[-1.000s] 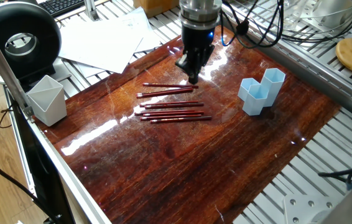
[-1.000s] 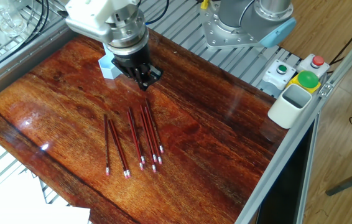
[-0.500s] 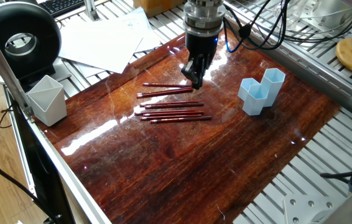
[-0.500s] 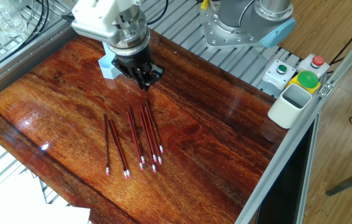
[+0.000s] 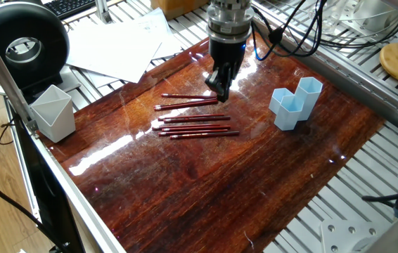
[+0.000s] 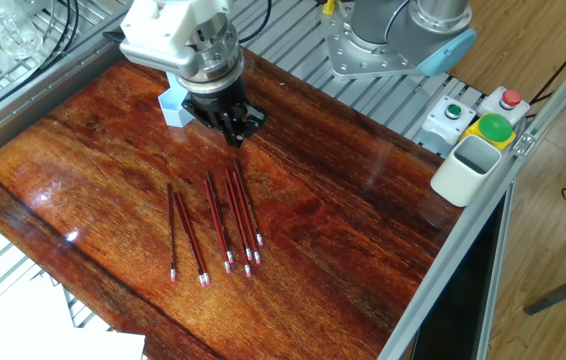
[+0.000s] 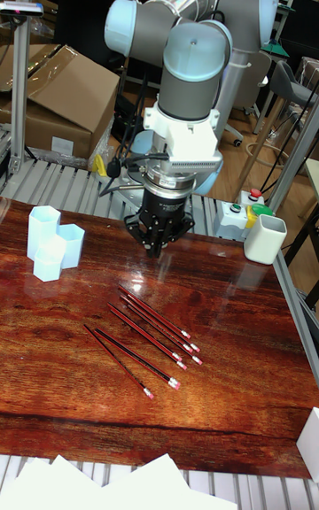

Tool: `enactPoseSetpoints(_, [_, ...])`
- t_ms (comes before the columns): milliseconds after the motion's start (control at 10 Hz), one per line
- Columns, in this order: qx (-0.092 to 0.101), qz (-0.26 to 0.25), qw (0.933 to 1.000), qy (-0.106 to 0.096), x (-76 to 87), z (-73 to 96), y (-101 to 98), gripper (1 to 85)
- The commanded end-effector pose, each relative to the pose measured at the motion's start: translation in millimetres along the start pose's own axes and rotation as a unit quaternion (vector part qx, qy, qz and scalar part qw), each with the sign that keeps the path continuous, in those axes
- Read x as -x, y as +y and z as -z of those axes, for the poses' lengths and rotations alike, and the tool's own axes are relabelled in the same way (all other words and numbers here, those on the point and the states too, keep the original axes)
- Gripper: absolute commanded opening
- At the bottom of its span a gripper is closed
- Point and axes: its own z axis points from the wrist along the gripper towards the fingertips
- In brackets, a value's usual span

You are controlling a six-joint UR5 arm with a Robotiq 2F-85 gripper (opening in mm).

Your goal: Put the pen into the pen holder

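Several dark red pens [image 5: 195, 124] [image 6: 225, 218] [image 7: 149, 333] lie side by side in the middle of the glossy wooden board. My gripper [image 5: 221, 93] [image 6: 238, 136] [image 7: 156, 250] hangs point-down well above the far end of the row. Its black fingers are slightly apart at the tip, nearly closed, with nothing visible between them. The light blue pen holder [image 5: 294, 104] [image 7: 49, 243], made of joined hexagonal tubes, stands upright on the board well apart from the pens. In the other fixed view the pen holder [image 6: 170, 106] is mostly hidden behind the gripper.
A pale grey-white angular cup [image 5: 53, 112] [image 6: 467, 168] [image 7: 265, 238] stands at the board's edge. Loose white papers [image 5: 118, 43] and a black round device [image 5: 23, 42] lie beyond one side. A button box [image 6: 491, 118] sits next to the cup.
The gripper has shifted slightly toward the pen holder side, dropped a little and turned at the wrist. The pens and the holder have not moved.
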Motion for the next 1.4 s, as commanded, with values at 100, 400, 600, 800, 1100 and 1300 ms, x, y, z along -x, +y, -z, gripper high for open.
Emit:
enactPoseSetpoints(100, [0.014, -0.011, 0.9998, -0.003, 3.7, -1.2, 8.9, 15.0])
enactPoseSetpoints(400, [0.032, -0.033, 0.9989, -0.010, 6.8, -1.9, 18.4, 15.7])
enactPoseSetpoints(600, [0.026, -0.014, 0.9992, -0.025, 14.2, -1.8, 15.5, 21.0])
enactPoseSetpoints(800, [0.015, -0.009, 0.9979, -0.062, 33.2, -0.4, 9.8, 23.7])
enactPoseSetpoints(1100, [0.009, 0.043, 0.9976, -0.054, 28.8, -1.0, 8.1, 34.3])
enactPoseSetpoints(1300, [0.012, 0.080, 0.9951, -0.057, 30.2, -0.7, 10.5, 40.0])
